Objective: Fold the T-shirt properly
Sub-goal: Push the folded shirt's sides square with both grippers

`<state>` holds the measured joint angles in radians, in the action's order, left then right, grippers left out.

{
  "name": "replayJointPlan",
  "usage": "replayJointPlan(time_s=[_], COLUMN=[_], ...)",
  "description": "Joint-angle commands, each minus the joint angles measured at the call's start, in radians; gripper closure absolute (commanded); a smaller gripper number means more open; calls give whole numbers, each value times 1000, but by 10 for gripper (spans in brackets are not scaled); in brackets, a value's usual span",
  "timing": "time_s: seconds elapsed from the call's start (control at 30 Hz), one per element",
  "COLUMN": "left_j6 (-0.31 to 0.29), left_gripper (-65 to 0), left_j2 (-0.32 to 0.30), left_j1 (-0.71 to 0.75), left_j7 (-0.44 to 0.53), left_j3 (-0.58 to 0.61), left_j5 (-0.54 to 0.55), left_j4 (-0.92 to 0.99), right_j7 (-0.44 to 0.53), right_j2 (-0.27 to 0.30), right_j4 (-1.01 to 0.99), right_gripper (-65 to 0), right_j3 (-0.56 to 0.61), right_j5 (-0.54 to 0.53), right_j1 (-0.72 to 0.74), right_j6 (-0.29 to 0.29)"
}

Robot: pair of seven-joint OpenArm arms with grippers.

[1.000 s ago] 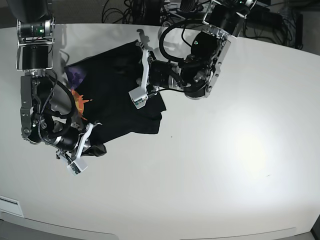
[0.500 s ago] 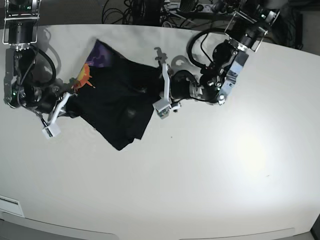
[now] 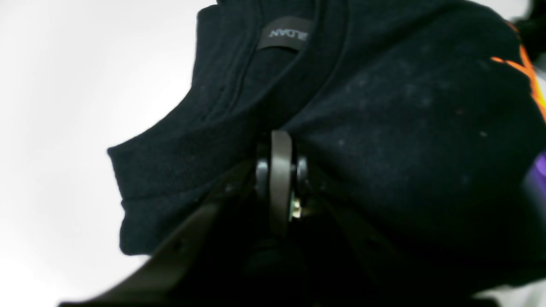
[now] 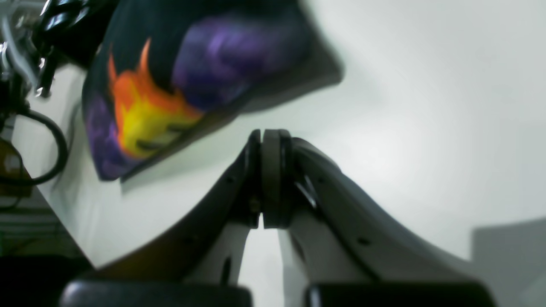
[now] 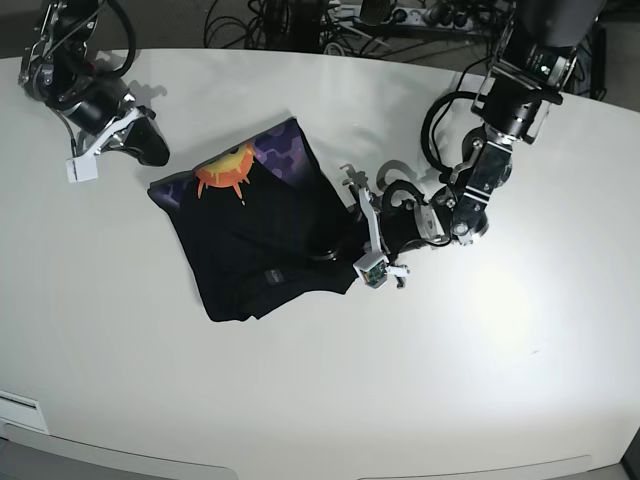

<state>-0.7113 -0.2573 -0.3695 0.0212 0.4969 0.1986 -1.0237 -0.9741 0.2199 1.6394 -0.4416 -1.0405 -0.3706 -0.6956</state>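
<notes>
The black T-shirt lies folded into a rough square mid-table, with its orange-yellow sun and purple print turned up at the far-left corner. My left gripper sits at the shirt's right edge. In the left wrist view the left gripper is shut, with black cloth bunched around its fingertips, just below the collar label. My right gripper is off the shirt, at the table's far left. In the right wrist view the right gripper is shut and empty over bare table, with the printed corner beyond it.
The white table stretches to the front and right of the shirt. Cables crowd the back edge. A small white label sits at the front-left edge.
My right gripper has let go of the shirt and moved to the far left. My left gripper has moved down and right with the cloth. The shirt has shifted right, with the print now on top.
</notes>
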Motion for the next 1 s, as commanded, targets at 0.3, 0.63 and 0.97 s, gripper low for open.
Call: replayJointPlan(time_s=[0.3, 0.63, 0.97], left_j6=[13, 13, 113], left_gripper=[0, 0, 0], left_j2=[-34, -156, -220], left_j1=[-53, -57, 96], left_j7=[-350, -933, -619], left_j3=[-5, -68, -69], left_j5=[143, 503, 201], left_j4=[-246, -511, -350], right_j7=[121, 237, 227], right_j2=[33, 121, 129], right_j4=[412, 177, 8], right_gripper=[0, 0, 0], right_j3=[-3, 152, 272], right_j5=[255, 432, 462], right_j1=[60, 235, 327], right_j6=[26, 42, 42])
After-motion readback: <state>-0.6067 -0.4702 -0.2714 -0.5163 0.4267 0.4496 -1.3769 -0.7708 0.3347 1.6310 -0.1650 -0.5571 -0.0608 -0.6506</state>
